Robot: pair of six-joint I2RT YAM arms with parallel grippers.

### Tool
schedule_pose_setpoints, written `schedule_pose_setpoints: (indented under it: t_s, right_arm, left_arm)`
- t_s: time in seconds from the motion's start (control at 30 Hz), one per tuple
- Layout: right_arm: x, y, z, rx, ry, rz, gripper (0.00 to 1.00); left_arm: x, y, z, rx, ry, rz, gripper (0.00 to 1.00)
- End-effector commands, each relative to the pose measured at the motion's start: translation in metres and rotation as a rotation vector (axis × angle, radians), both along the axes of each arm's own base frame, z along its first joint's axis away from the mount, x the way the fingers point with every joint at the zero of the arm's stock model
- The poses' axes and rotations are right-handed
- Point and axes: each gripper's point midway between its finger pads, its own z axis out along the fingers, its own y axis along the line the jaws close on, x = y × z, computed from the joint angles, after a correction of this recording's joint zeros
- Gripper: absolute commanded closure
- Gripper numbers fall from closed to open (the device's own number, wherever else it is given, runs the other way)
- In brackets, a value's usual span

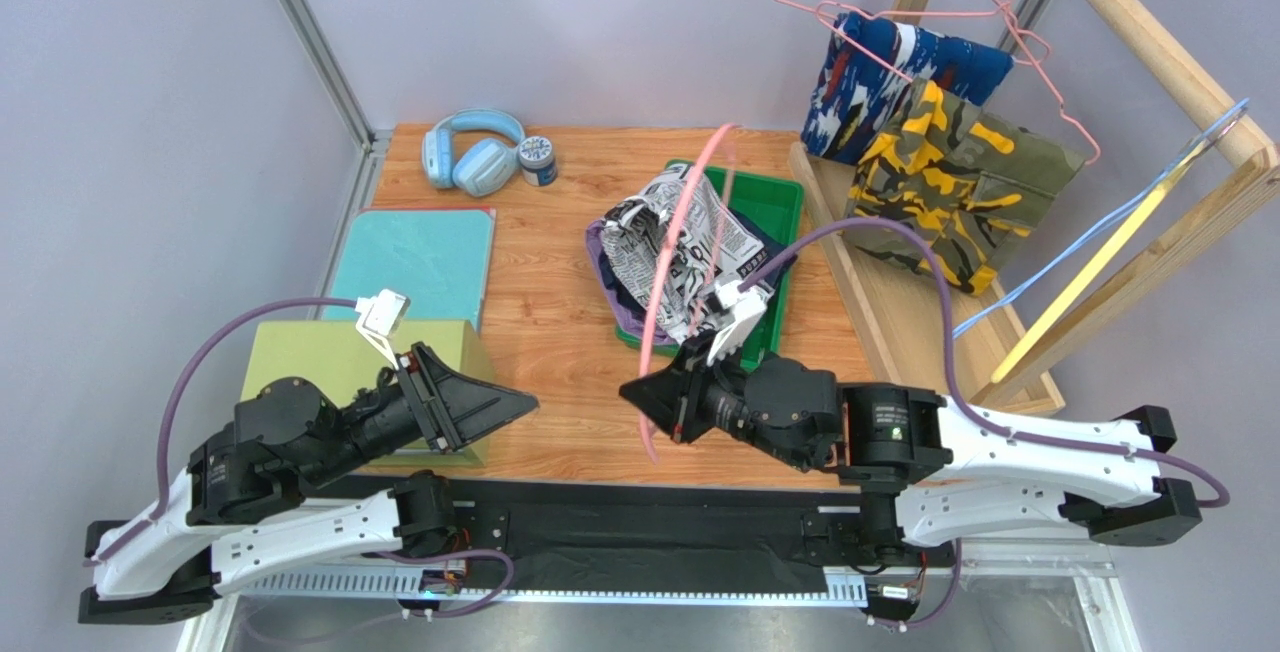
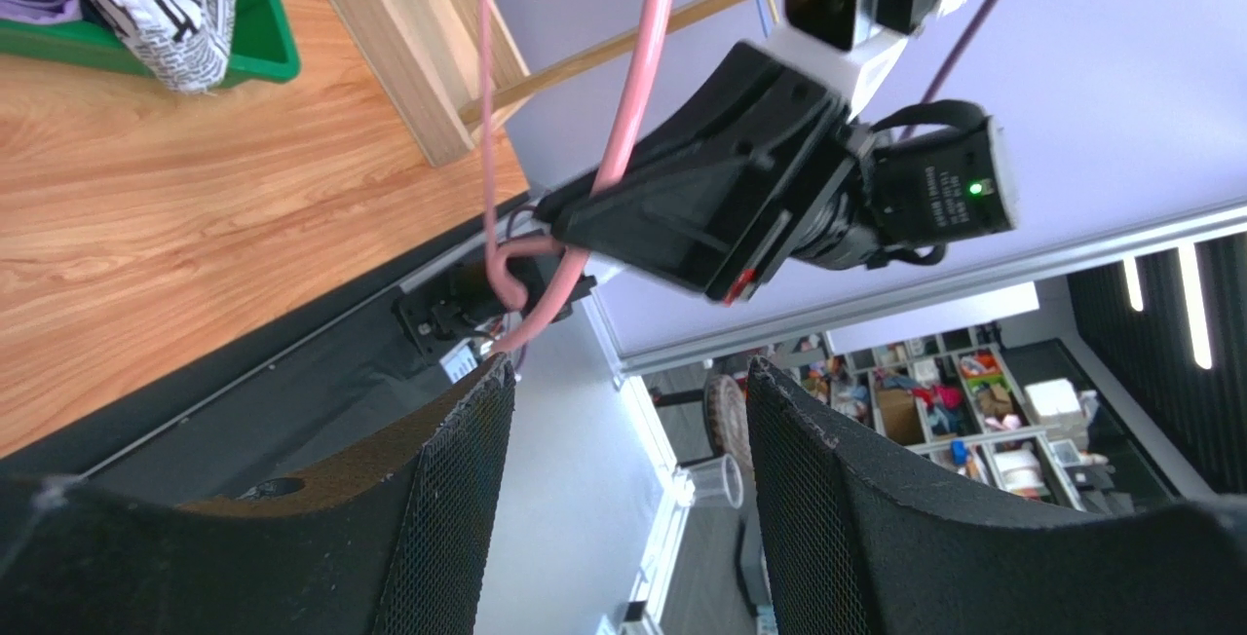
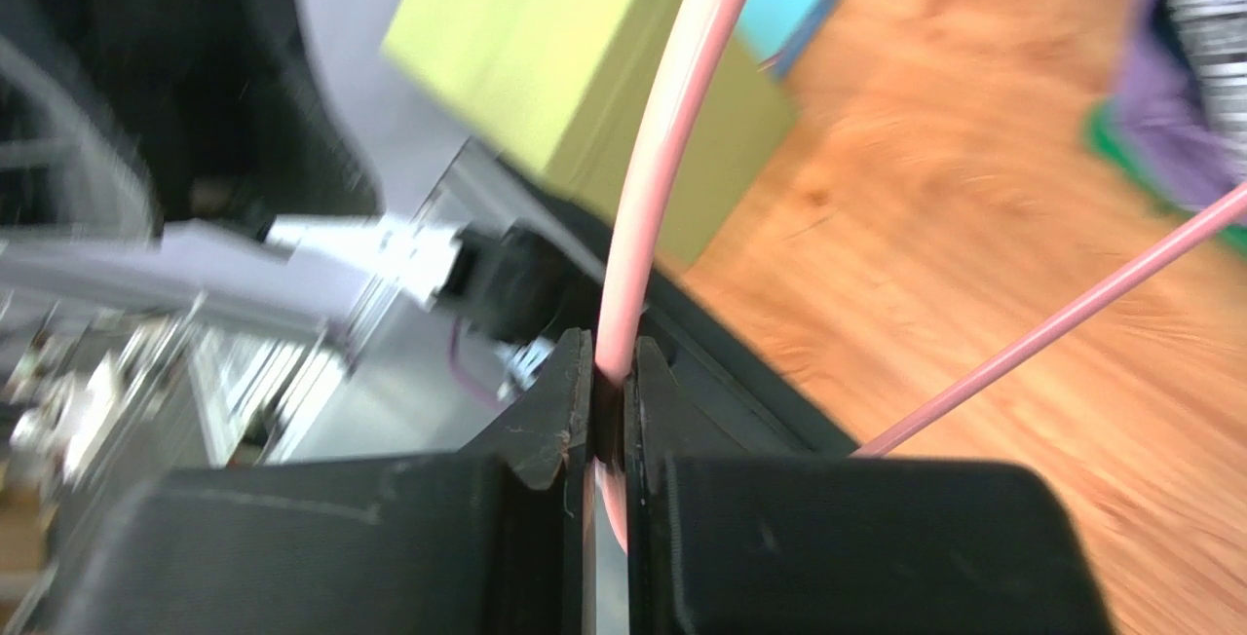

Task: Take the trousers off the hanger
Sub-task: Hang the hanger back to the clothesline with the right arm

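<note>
The right end effector is clamped on one thick pink hanger above the tabletop's near edge. The left end effector stands apart and empty toward the near left corner. Two trousers, the newsprint pair and the purple pair, lie in the green tray mid-tabletop; a dark fold there may be a third. Two more, the camouflage pair and the blue-white-red pair, hang on the wooden rack at the right edge.

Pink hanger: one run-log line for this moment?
right claw: shut on pink hanger | left claw: open, empty | newsprint trousers: in green tray
</note>
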Motion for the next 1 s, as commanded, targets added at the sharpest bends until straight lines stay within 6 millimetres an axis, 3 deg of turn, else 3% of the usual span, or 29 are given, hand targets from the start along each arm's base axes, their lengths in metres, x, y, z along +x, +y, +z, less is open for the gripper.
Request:
schedule_pose_setpoints:
  t_s: [0.0, 0.07, 0.27, 0.3, 0.4, 0.57, 0.67, 0.8, 0.87, 0.97]
  right_arm:
    - [0.061, -0.057, 0.042, 0.067, -0.009, -0.43, 1.0]
    - [0.076, -0.075, 0.05, 0.11, -0.004, -0.561, 1.0]
    - [0.115, -0.102, 0.082, 0.157, -0.045, -0.777, 1.0]
    - [0.12, -0.1, 0.09, 0.17, -0.04, -0.783, 1.0]
    - [0.144, -0.095, 0.089, 0.148, -0.023, -0.803, 1.0]
    - [0.17, -0.11, 0.105, 0.195, -0.013, -0.89, 1.0]
    - [0.186, -0.131, 0.115, 0.245, 0.0, -0.959, 1.0]
    - [0.207, -0.174, 0.126, 0.318, 0.018, -1.095, 1.0]
    - [0.213, -0.179, 0.132, 0.336, 0.028, -1.078, 1.0]
    - [0.228, -0.209, 0.142, 0.354, 0.013, -1.139, 1.0]
  left_arm:
    - [0.002, 0.003, -0.001, 0.046, -0.056, 0.004, 0.35]
    - [0.0, 0.002, 0.0, 0.049, -0.064, -0.005, 0.35]
    - [-0.007, -0.002, 0.008, 0.035, -0.074, -0.05, 0.35]
    - [-0.008, -0.002, 0.009, 0.034, -0.075, -0.057, 0.36]
    - [-0.011, -0.002, 0.011, 0.029, -0.079, -0.07, 0.36]
    - [-0.015, 0.002, 0.015, 0.012, -0.079, -0.085, 0.37]
    - [-0.016, 0.005, 0.015, 0.007, -0.076, -0.086, 0.37]
    - [-0.016, 0.008, 0.014, 0.004, -0.072, -0.08, 0.38]
    - [-0.017, 0.008, 0.016, 0.0, -0.072, -0.08, 0.38]
    - [-0.017, 0.008, 0.017, -0.001, -0.073, -0.083, 0.38]
